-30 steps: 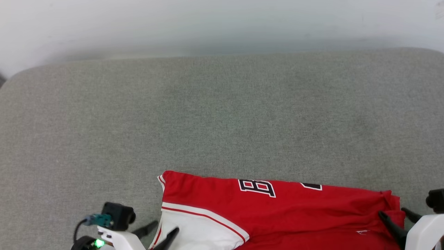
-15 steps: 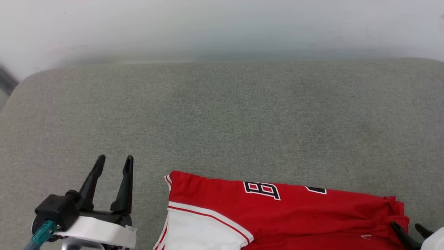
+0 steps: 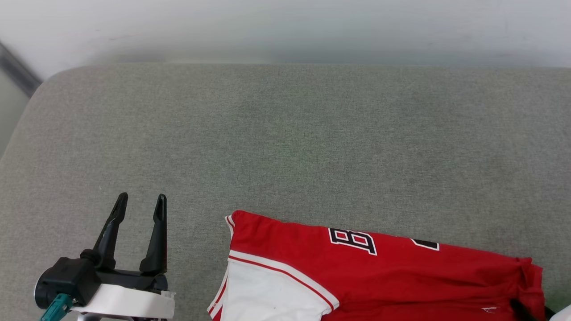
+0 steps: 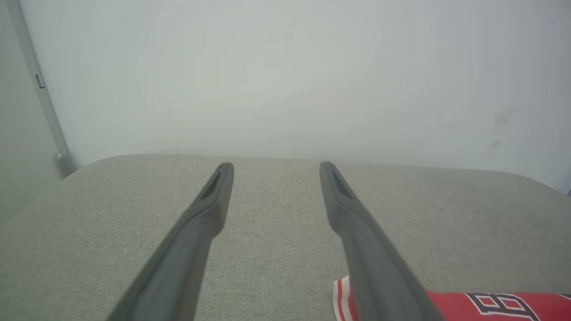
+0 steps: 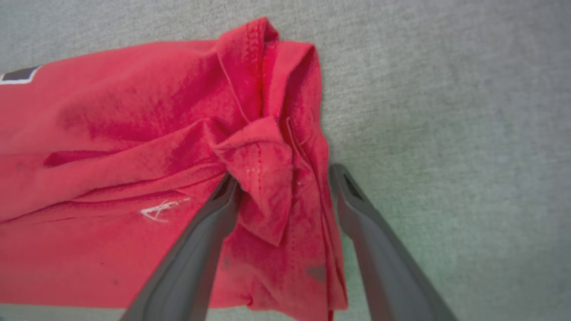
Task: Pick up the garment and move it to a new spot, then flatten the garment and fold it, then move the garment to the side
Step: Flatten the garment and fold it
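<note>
Jaws stand spread and empty on both arms, the left pair over the grey bench (image 3: 285, 133), the right pair straddling a bunched corner of the red garment (image 3: 401, 276), which lies at the near edge, seemingly folded, its move aside apparently not yet made.

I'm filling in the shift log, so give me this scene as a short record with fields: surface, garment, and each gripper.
surface: grey fabric pad against a pale wall
garment: red T-shirt with a white sleeve, lying at the pad's near edge, its right end bunched
left gripper: open, empty, over bare pad to the left of the garment and apart from it
right gripper: open, fingers astride the bunched right end, not clamped
</note>
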